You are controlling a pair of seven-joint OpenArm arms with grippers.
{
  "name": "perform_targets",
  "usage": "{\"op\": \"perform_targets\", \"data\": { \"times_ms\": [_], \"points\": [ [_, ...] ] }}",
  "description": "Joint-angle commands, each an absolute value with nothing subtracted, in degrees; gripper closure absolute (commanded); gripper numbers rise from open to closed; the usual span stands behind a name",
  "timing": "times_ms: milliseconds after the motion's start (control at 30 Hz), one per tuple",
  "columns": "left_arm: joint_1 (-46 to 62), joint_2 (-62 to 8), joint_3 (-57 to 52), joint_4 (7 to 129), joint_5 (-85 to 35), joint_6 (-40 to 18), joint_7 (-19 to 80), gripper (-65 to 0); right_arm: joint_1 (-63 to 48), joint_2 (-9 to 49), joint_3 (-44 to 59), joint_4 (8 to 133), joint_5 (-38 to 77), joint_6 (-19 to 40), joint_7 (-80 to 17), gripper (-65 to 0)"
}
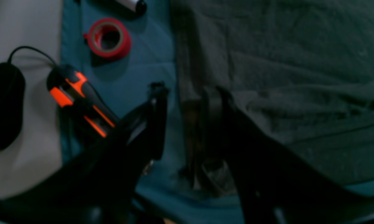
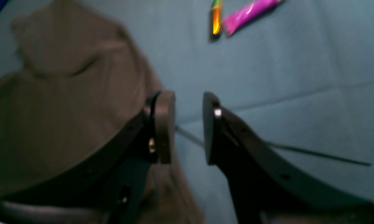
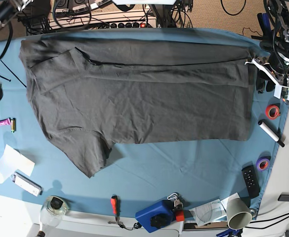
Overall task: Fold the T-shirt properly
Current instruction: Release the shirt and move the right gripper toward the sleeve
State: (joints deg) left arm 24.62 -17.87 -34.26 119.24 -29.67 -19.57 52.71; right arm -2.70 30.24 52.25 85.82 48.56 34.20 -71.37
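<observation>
The T-shirt [image 3: 134, 98] served as the landmark: it lay spread across the blue-teal tablecloth [image 3: 184, 168], its far long edge folded over toward the middle, one sleeve [image 3: 87, 155] sticking out toward the near-left.

Left of the shirt in the base view, the right gripper [image 2: 188, 127] hung just off the cloth's edge. Its wrist view showed the jaws parted with tablecloth and a thin dark rod lying on it between them, grasping nothing, the shirt beside its left finger. Beyond it lay a magenta tube [image 2: 249, 12] and a small orange-green marker [image 2: 216, 18], both well clear of the shirt.

Right of the shirt, the left gripper [image 1: 187, 102] stood at the hem end. Its wrist view, dark and blurred, showed the jaws apart, straddling the shirt's edge; whether any fabric was pinched could not be told, though the fingers looked released. Farther from the shirt sat a red tape roll [image 1: 109, 38] and an orange-and-black tool [image 1: 81, 99] on the tablecloth's border.
</observation>
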Motion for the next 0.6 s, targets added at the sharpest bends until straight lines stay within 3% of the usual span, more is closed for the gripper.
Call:
{"op": "perform_targets", "data": {
  "times_ms": [0,200,367,567],
  "points": [
    [24.6,-18.6,-34.6,120.2,-31.2,-19.6,52.1,-19.8,-0.6,32.0,51.3,86.6,48.0,34.0,-68.6,-16.0],
    [24.6,-18.6,-34.6,120.2,-34.1,-19.6,53.2,-19.8,7.6,32.2,36.6,84.2,34.3,30.9,-61.5,-16.0],
    [24.6,-18.6,-34.6,120.2,-34.1,-19.6,54.7,-19.8,17.5,32.2,26.3,70.7,27.5,26.5,-51.6,-16.0],
    [24.6,-18.6,-34.6,120.2,-34.1,-19.6,55.0,-19.8,29.1,32.2,19.6,53.5,24.4,29.8,-50.7,-16.0]
  ]
}}
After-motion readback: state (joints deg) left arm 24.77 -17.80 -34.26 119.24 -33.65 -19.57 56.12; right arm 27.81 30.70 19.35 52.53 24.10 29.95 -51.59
